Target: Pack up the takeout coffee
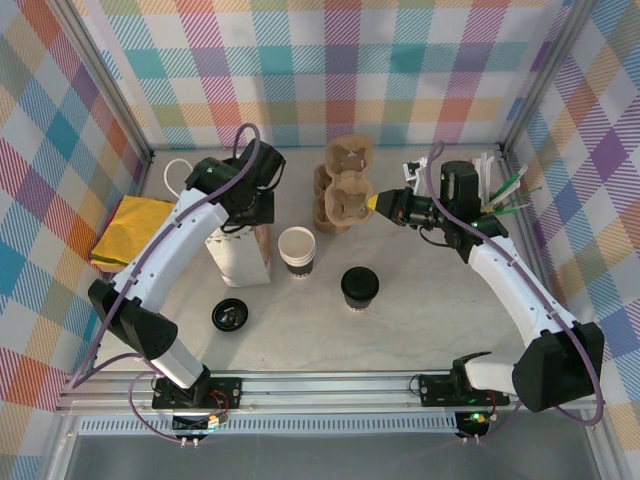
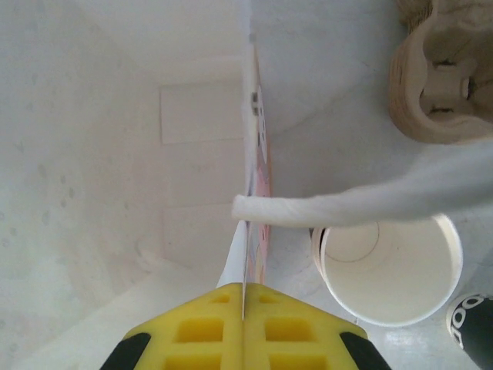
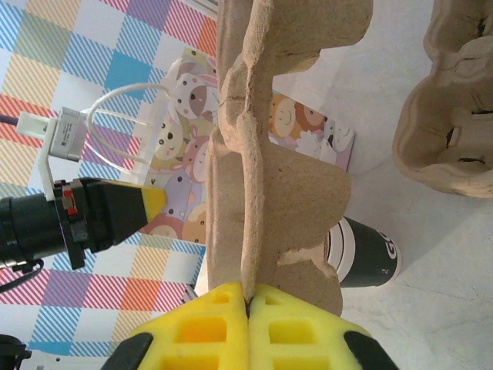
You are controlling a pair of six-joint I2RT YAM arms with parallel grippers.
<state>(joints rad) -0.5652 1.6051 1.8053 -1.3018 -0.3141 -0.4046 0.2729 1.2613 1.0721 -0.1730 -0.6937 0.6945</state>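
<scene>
Brown moulded pulp toward the back of the table (image 1: 420, 320), from above: a cup carrier (image 1: 345, 195) pinched at its edge by the right gripper (image 1: 373, 204), jaws pressed together on it. To the left, the left gripper (image 1: 240, 225) down at the top of a white paper bag (image 1: 243, 258) (its tips hard to make out from up here). Nearer the arms, the takeout coffee (image 1: 360, 287), upright with its black lid on, just right of an open white cup (image 1: 297, 250); a loose black lid (image 1: 229, 315) lying flat toward the left arm's base. From the left wrist: yellow fingers (image 2: 192, 331) closed flat on the bag's thin wall, a white rope handle (image 2: 347, 202) crossing above the open cup, a sliver of the takeout coffee at the lower right corner. From the right wrist: jaws clamped on the cup carrier, held on edge; the open white cup standing behind it, a second carrier (image 3: 454, 116) at upper right, the bag's cartoon-printed side beyond.
</scene>
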